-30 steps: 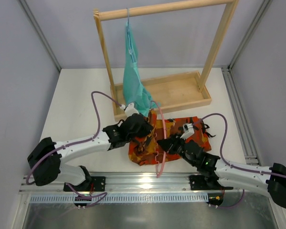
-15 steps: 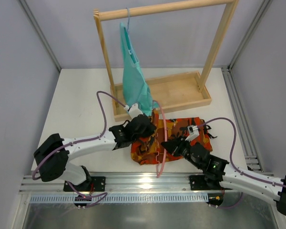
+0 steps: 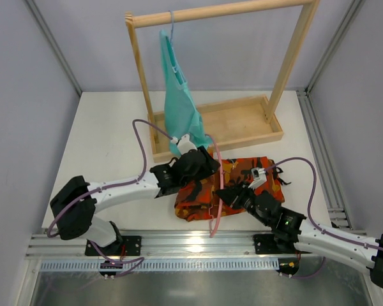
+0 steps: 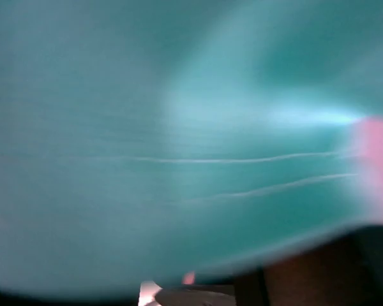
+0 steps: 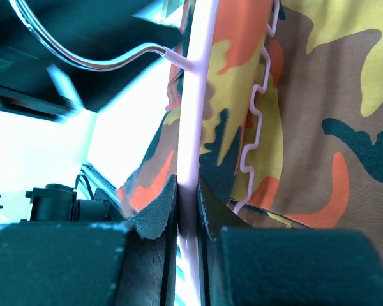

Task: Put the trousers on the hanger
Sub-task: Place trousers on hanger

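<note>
The camouflage trousers (image 3: 249,172) lie crumpled on the table in front of the wooden rack, and they fill the right wrist view (image 5: 319,95). The pink hanger (image 3: 221,178) lies across them, one arm running toward the near edge. My right gripper (image 3: 235,194) is shut on that arm (image 5: 198,95), both pads (image 5: 159,210) pressed against it. The wavy notched bar (image 5: 258,121) and metal hook (image 5: 96,64) show beyond. My left gripper (image 3: 203,162) sits at the trousers' far left edge, against the hem of the teal garment. Its jaws are partly open and opening.
A teal garment (image 3: 179,108) hangs on a thin hanger from the wooden rack (image 3: 242,121) and blurs across the left wrist view (image 4: 147,127). The rack's base tray stands just behind the trousers. The metal rail (image 3: 198,245) runs along the near edge.
My left gripper has moved right and slightly away, up against the teal garment's hem. The teal garment has swung a little. The right gripper stays clamped on the hanger.
</note>
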You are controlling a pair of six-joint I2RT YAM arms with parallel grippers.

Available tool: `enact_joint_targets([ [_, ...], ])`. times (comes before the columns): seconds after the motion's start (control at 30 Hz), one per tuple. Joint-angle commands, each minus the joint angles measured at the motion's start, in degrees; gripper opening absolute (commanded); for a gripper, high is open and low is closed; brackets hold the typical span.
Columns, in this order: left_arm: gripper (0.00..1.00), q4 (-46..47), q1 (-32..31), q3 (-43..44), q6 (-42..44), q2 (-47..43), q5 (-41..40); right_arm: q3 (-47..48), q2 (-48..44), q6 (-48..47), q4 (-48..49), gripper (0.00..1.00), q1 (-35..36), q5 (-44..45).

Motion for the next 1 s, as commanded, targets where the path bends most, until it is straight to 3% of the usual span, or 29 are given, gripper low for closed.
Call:
enact_joint_targets([
  [0.0,0.49,-4.92,-0.37,6.18,3.26,-4.39,-0.74,-0.86,-0.15,0.22,-2.78,0.04,0.01,-0.1],
  [0.13,0.52,-14.26,-0.37,8.29,6.43,-9.29,-1.52,-0.69,-0.15,-0.04,-3.22,0.04,0.01,-0.18],
  [0.37,0.38,-33.17,-0.28,5.76,4.59,-15.89,-4.78,0.98,1.42,-0.75,-3.05,0.04,0.01,-0.89],
  [0.5,0.29,-27.56,-0.28,-2.06,3.18,-19.42,-2.77,2.39,4.23,-0.75,-0.51,0.04,0.1,-2.29],
  [0.63,0.26,-17.46,-0.28,-8.91,2.74,-18.64,0.13,3.18,8.62,-0.57,1.0,0.04,0.1,-2.82],
  [0.83,0.24,-6.56,-0.28,-11.3,2.56,-9.15,6.88,3.09,12.41,-0.83,5.21,0.08,0.01,-4.4],
  [0.97,0.25,-4.95,-0.28,-9.82,4.49,-9.48,7.53,2.57,11.63,-0.75,4.69,0.14,0.1,-5.11],
])
